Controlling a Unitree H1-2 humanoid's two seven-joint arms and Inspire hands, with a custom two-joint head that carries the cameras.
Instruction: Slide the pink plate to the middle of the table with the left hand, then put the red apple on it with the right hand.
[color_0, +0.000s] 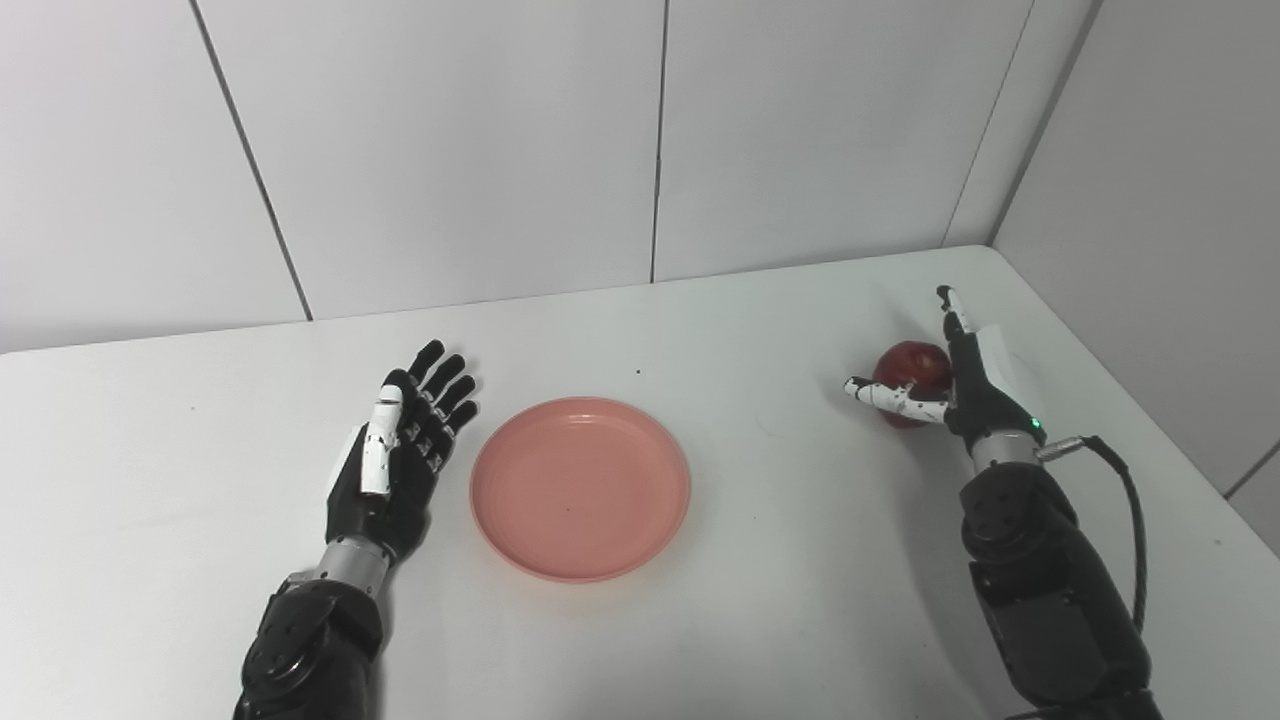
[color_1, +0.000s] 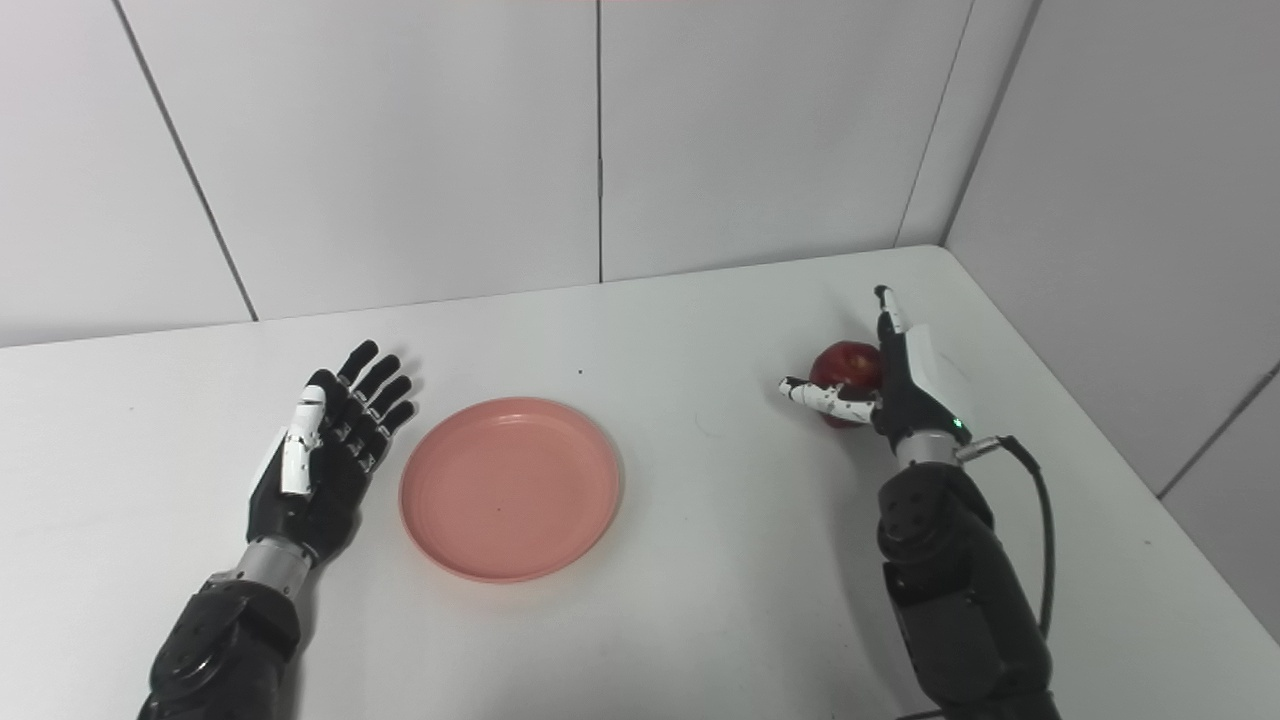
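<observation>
**Plate centred, apple at far right**

The pink plate lies empty mid-table. My left hand rests just beside it, spread flat, holding nothing. My right hand is open against the red apple, not clasping it.

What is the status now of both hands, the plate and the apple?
Left hand open, beside pink plate, not touching. Right hand open around red apple, not closed. Plate empty, mid-table. Path clear.

The right hand hides the red apple's right side; contact unclear.
</observation>
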